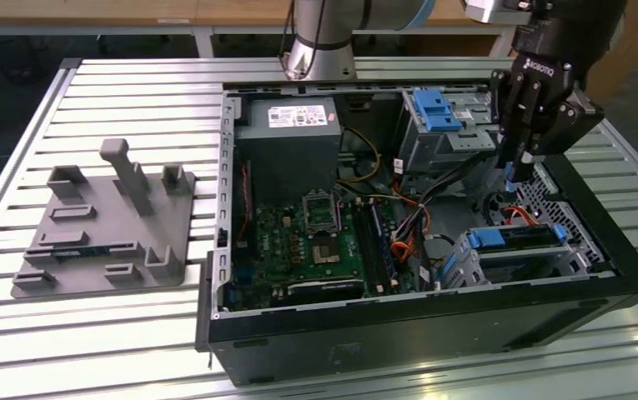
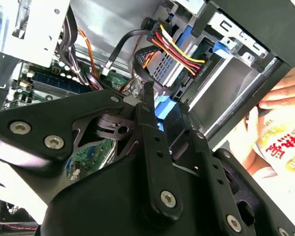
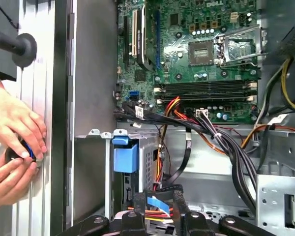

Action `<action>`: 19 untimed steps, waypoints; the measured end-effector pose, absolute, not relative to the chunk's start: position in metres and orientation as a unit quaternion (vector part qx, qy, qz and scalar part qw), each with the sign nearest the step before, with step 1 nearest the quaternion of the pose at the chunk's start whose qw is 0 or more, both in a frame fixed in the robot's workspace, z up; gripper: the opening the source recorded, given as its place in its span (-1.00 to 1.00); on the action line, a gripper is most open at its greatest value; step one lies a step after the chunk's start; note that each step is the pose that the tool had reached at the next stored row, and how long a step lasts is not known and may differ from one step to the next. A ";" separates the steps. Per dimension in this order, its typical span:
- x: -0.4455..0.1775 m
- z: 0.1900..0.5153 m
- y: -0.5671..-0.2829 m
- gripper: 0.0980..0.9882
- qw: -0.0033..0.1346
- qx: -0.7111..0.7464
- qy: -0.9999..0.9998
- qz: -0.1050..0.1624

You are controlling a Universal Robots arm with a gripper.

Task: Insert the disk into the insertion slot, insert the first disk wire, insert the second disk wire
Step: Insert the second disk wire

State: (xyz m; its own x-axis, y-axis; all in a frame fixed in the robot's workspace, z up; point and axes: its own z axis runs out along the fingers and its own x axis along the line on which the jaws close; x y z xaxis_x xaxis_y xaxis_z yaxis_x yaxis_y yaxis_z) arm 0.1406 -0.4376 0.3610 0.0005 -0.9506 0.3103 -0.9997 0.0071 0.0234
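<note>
The disk [image 1: 515,243] lies flat inside the insertion slot [image 1: 541,265], a grey metal cage at the near right corner of the open computer case, with blue carrier rails on both sides. My black gripper [image 1: 511,171] hangs just above and behind the cage. In both wrist views its fingers [image 2: 148,105] stand close together on a blue wire end [image 2: 162,109] [image 3: 156,201]. A bundle of yellow, red and black wires [image 2: 179,51] runs just past the fingertips toward the disk's edge [image 2: 226,83]. An orange wire [image 1: 519,218] curls over the cage.
A taller grey bay with a blue latch [image 1: 439,110] stands behind the gripper. The motherboard [image 3: 206,54] and loose black cables [image 3: 221,142] fill the case floor. A person's hands [image 3: 14,132] rest outside the case wall. A grey fixture plate [image 1: 102,225] lies on the exterior view's left.
</note>
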 end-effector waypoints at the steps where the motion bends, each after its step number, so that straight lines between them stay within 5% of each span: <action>1: 0.141 0.360 -0.437 -0.42 0.122 0.697 -0.699 0.104; 7: 0.140 0.357 -0.438 -0.42 0.145 0.695 -0.693 0.124; 19: 0.139 0.342 -0.437 -0.42 0.153 0.697 -0.688 0.132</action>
State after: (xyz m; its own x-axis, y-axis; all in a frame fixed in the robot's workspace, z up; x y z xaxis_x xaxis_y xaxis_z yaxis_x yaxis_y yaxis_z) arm 0.1395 -0.4372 0.3423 0.0184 -0.9186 0.3948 -0.9995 -0.0065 0.0315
